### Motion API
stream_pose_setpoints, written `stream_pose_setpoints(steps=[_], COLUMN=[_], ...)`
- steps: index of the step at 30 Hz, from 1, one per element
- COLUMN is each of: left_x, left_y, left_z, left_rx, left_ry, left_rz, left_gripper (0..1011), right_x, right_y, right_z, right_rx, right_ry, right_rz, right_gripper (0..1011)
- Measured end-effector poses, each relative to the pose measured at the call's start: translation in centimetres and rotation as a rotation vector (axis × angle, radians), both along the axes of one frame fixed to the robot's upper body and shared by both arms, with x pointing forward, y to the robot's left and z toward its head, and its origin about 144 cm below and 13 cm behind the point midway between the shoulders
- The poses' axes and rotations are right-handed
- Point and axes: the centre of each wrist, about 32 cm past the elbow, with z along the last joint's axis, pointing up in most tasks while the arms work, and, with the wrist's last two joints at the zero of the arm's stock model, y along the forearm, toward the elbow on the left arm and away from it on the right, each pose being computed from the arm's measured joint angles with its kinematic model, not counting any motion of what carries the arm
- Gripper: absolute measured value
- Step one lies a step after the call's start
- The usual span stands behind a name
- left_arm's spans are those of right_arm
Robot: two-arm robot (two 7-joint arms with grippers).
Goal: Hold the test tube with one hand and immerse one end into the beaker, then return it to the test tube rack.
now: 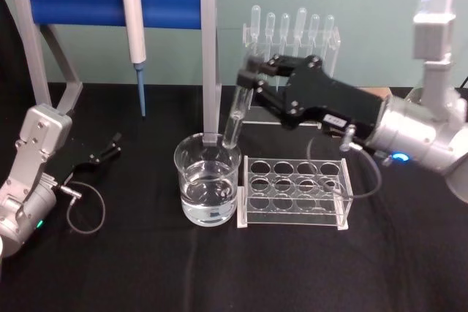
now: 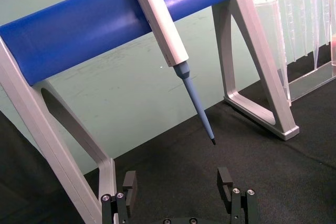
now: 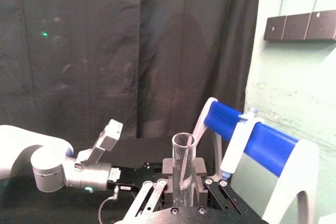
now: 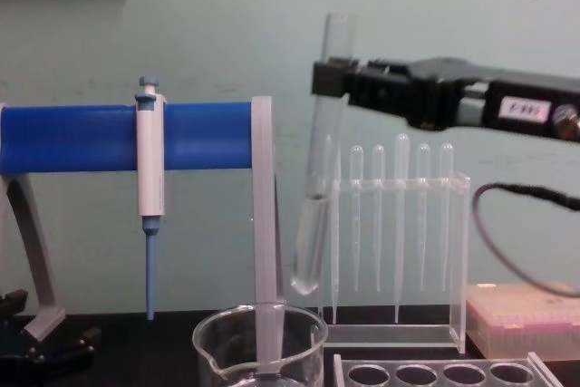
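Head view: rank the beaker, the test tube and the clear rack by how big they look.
1. Clear rack.
2. Beaker, only slightly smaller.
3. Test tube, slimmest, held in the right claw above the beaker, nearer the camera.

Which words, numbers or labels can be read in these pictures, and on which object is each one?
White label on the right gripper, which holds the test tube: dark characters, too blurred to read in the chest view; too small in the head view.
Pipettor on the blue stand: no readable marking.
Beaker: no printed scale or text visible.
Nothing else carries readable text.
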Motion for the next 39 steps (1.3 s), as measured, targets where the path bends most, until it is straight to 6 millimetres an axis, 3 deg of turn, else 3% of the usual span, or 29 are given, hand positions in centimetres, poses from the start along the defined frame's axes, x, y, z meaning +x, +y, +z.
stream_pose_setpoints(steps=[9, 20, 39], left_x=[0.0, 0.0, 0.0], left_y=[0.0, 0.0, 0.0], left_z=[0.0, 0.0, 0.0], left_rx=[0.000, 0.000, 0.000], left_ry=[0.000, 0.000, 0.000], left_rz=[0.000, 0.000, 0.000], left_gripper=[1000, 1000, 1000], right_x=[-1.0, -2.4, -3.2], right_y=[-2.7, -5.5, -7.0], right_z=[1.3, 0.6, -1.6], right_rx=[-0.008, -0.061, -0.101], right_ry=[-0.025, -0.019, -0.015], right_rz=[-0.018, -0.036, -0.029], right_gripper=[241, 241, 241])
